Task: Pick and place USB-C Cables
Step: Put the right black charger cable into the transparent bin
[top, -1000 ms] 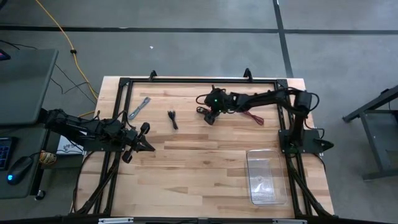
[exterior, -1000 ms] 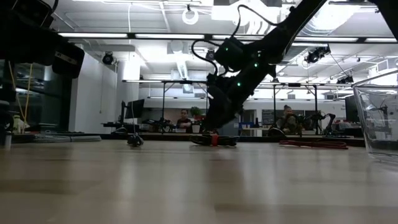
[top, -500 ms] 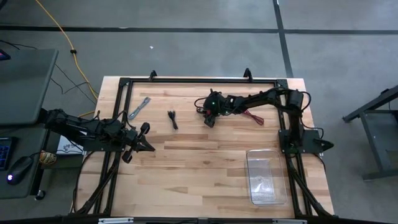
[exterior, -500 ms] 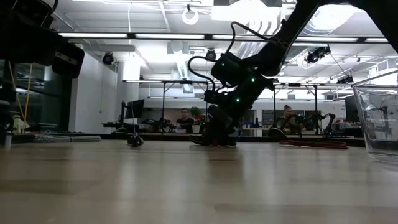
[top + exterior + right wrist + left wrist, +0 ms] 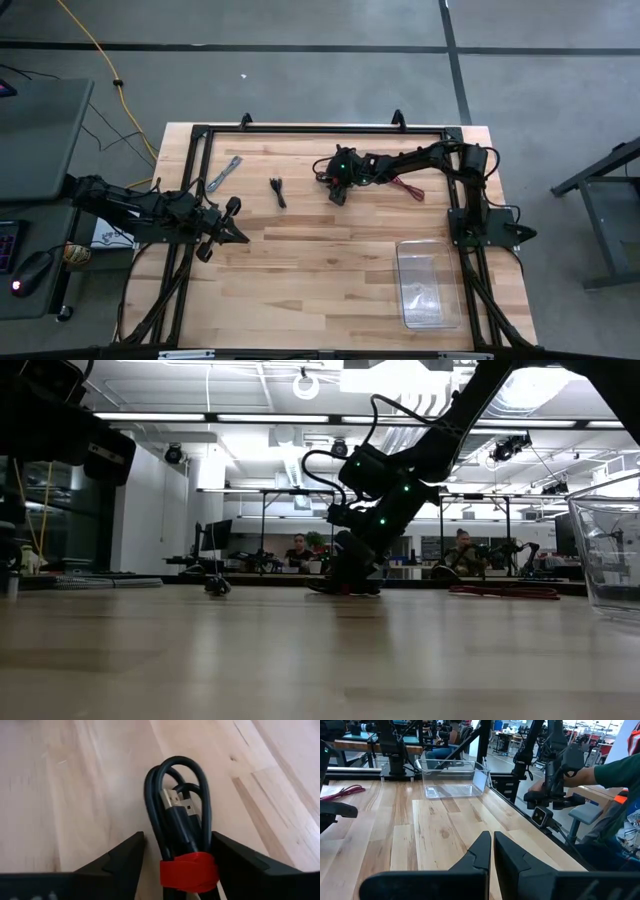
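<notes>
Right wrist view shows the right end effector spread around the black-and-red USB-C cable lying on the surface toward twelve o'clock; left end effector pressed together at nine o'clock.

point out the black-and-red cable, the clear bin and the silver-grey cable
black-and-red cable (image 5: 184,870): right wrist view, on its red strap.
clear bin (image 5: 428,255): high view, on its bare floor near the far rim.
silver-grey cable (image 5: 225,173): high view, on the bundle's middle.

The floor is grey with dark lines. A yellow cord lies on it. Long lights shine on the ceiling. People sit at desks far back.
</notes>
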Controlling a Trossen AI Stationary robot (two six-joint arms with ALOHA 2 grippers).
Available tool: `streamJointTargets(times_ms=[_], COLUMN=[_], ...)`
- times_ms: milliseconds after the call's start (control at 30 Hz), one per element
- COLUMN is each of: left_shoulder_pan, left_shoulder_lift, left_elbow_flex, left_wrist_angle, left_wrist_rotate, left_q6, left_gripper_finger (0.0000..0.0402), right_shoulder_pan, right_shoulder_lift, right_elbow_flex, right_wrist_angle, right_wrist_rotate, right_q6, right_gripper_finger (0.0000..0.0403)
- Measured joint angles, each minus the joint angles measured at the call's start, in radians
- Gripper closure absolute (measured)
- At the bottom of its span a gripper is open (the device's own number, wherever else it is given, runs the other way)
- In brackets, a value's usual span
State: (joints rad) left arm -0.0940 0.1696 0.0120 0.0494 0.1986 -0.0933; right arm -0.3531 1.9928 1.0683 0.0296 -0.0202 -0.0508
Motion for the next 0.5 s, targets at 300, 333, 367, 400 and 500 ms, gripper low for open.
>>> streamJointTargets(times_ms=[300, 333, 367, 400, 500], left_shoulder_pan=[0.0, 0.0, 0.0, 0.0, 0.0], left_shoulder_lift=[0.0, 0.0, 0.0, 0.0, 0.0], left_elbow_flex=[0.0, 0.0, 0.0, 0.0, 0.0], left_wrist_angle=[0.0, 0.0, 0.0, 0.0, 0.0], left_wrist_rotate=[0.0, 0.0, 0.0, 0.0, 0.0], left_q6=[0.0, 0.0, 0.0, 0.0, 0.0], left_gripper_finger=[0.0398, 0.0398, 0.0398, 0.0398, 0.0398], right_shoulder_pan=[0.001, 0.001, 0.0, 0.001, 0.001], right_shoulder_lift=[0.001, 0.001, 0.001, 0.001, 0.001], right_elbow_flex=[-0.001, -0.001, -0.001, -0.001, -0.002], right_wrist_angle=[-0.006, -0.007, -0.008, -0.009, -0.015], right_wrist_rotate=[-0.004, -0.002, 0.0, 0.001, 0.0], right_q6=[-0.01, -0.01, -0.01, -0.012, -0.014], right_gripper_finger=[0.0301, 0.0316, 0.0329, 0.0341, 0.0346])
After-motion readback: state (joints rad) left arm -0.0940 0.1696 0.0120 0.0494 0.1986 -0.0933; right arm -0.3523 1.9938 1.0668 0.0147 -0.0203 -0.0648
